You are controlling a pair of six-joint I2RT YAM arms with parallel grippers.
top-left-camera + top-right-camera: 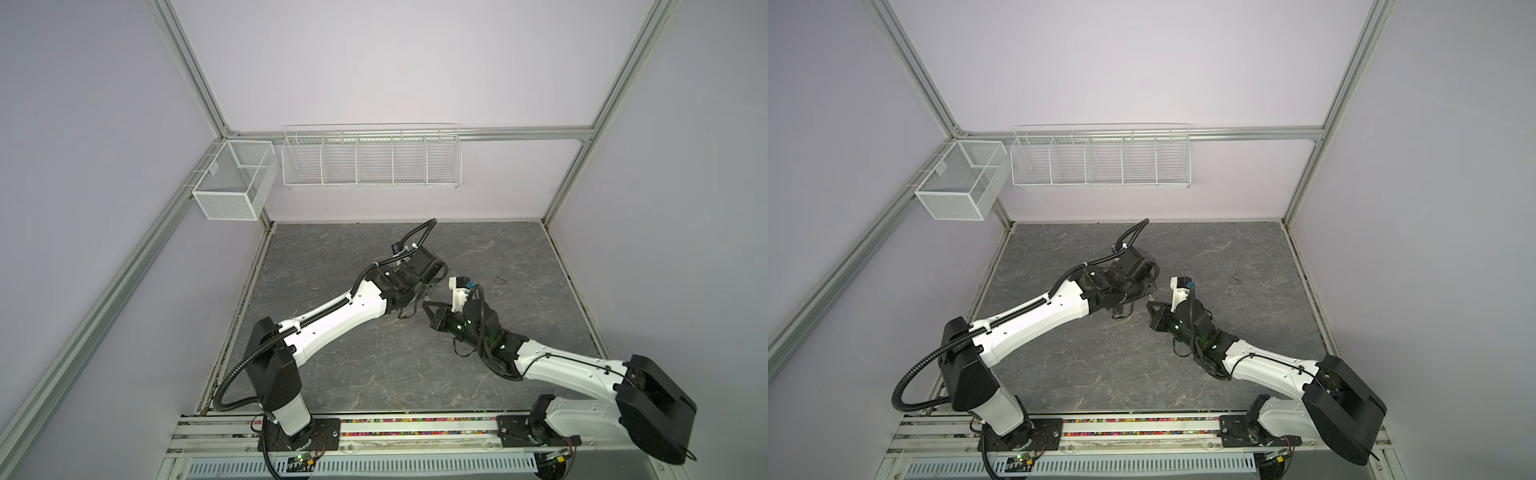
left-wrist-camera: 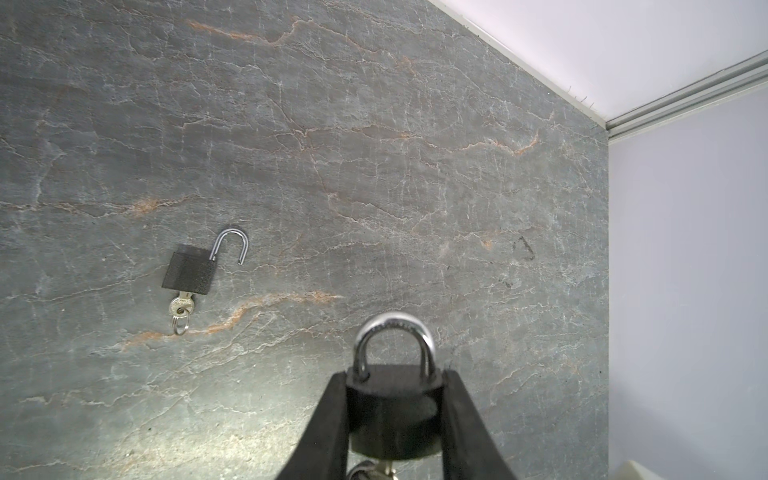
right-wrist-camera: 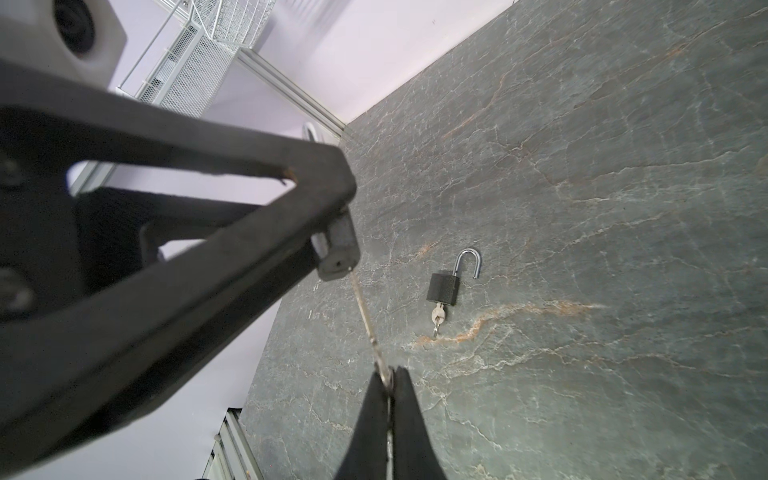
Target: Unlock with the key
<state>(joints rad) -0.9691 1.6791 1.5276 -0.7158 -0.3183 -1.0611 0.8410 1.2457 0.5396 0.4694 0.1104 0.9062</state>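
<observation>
open padlock lying nearby, wire baskets behind

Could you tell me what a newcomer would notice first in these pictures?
The left gripper clamps a shut black padlock mid-table, while the right gripper pinches the key at its base. Nearby, a second padlock lies on the grey table, shackle open, its own key inserted.

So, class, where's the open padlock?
In the left wrist view the open padlock lies on the table, apart from the closed padlock the left hand holds.
</observation>
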